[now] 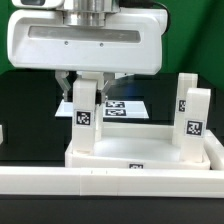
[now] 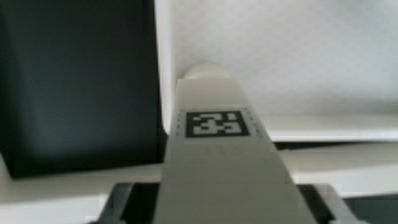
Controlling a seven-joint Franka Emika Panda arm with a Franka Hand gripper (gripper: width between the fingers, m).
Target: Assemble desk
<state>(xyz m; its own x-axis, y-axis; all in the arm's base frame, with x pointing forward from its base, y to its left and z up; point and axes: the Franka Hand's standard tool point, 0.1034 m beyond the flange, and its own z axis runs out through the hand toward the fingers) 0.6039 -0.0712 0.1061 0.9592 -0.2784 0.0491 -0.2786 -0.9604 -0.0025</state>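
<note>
The white tabletop [image 1: 140, 152] lies rim up on the black table. Two white legs [image 1: 192, 112] with tags stand upright in their corners at the exterior view's right. My gripper [image 1: 84, 88] is shut on a third tagged leg [image 1: 85, 118]. It holds that leg upright at the tabletop's corner at the exterior view's left. Whether the leg's foot sits in the socket is hidden. In the wrist view the leg [image 2: 217, 140] runs between my gripper's [image 2: 217, 208] dark fingers [image 2: 135, 200]. The tabletop [image 2: 311, 70] lies beyond it.
The long white border rail [image 1: 110, 190] runs across the front. The marker board [image 1: 122, 106] lies flat behind the tabletop. A small white piece [image 1: 3, 131] shows at the exterior view's left edge. Black table [image 2: 71, 90] lies beside the tabletop.
</note>
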